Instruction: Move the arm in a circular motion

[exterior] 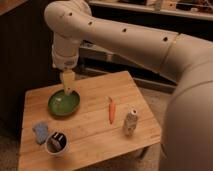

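The arm (125, 35) crossed the upper frame; its gripper (67, 86) hung over the bowl (64, 103), finger state indiscernible.

The arm (125, 37) sweeps from the right edge to the upper left of the frame, bending down so its tan gripper (67, 86) hangs over the green bowl (64, 103) on the wooden table (90, 132). Toward centre-right lie a carrot (111, 110) and a small can (130, 123); at lower left, a blue sponge (40, 132) and a cup (56, 143).
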Controlling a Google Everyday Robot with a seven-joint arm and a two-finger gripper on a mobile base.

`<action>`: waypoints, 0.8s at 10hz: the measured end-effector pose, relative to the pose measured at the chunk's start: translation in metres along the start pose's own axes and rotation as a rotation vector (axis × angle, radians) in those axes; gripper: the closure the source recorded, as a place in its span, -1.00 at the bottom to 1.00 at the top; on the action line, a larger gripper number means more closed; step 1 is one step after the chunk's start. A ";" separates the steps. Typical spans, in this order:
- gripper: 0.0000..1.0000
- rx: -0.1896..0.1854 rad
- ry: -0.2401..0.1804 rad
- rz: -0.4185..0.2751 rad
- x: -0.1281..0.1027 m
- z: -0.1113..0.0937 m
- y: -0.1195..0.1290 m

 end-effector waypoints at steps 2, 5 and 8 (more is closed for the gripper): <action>-0.60 -0.016 0.057 0.015 0.037 0.003 -0.024; -0.60 0.023 0.109 0.104 0.101 -0.014 -0.038; -0.60 0.072 0.158 0.212 0.155 -0.045 -0.006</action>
